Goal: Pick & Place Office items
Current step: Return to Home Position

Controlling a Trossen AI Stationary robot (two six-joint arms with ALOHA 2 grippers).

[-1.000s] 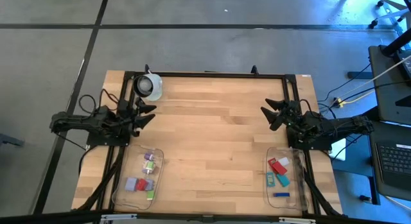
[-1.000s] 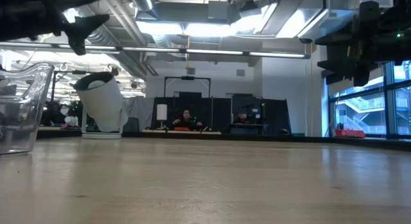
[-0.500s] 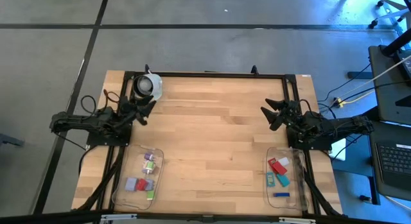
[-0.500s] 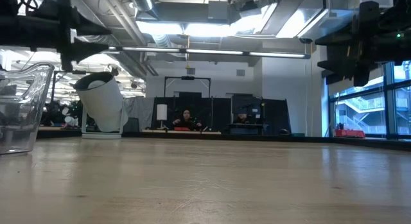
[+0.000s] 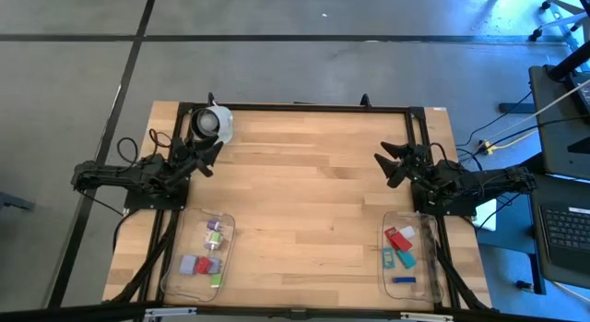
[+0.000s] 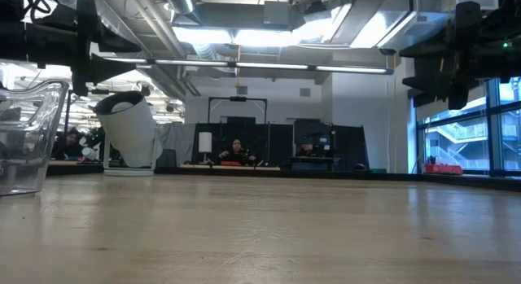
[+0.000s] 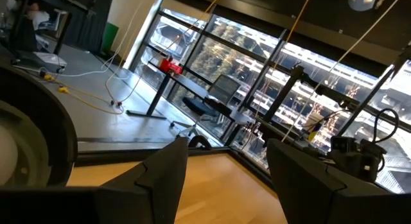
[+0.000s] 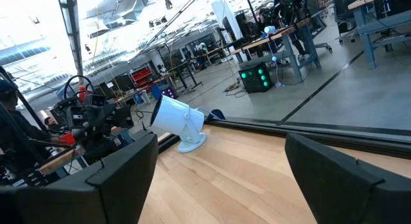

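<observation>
The office items lie in two clear trays at the table's near edge. Lavender, red and green pieces (image 5: 207,253) lie in the left tray (image 5: 230,232). Red, teal and dark blue pieces (image 5: 400,248) lie in the right tray (image 5: 387,280). My left gripper (image 5: 208,158) hangs open and empty above the table's far left, next to the white round object (image 5: 213,125). Its own wrist view shows its fingers spread (image 7: 225,179). My right gripper (image 5: 383,165) hangs open and empty above the table's right side, and its wrist view shows its fingers spread (image 8: 218,185).
The white round object with a dark centre stands on the table's far left corner and shows in the low view (image 6: 130,129) and the right wrist view (image 8: 180,124). A clear tray wall (image 6: 32,137) rises at the low view's left. Bare wood (image 5: 304,193) lies between the arms.
My left gripper has moved a little toward the table's far edge and turned from pointing right to pointing toward the far edge, at the white round object. Most of this happened in the first half second. It stays open and empty.
</observation>
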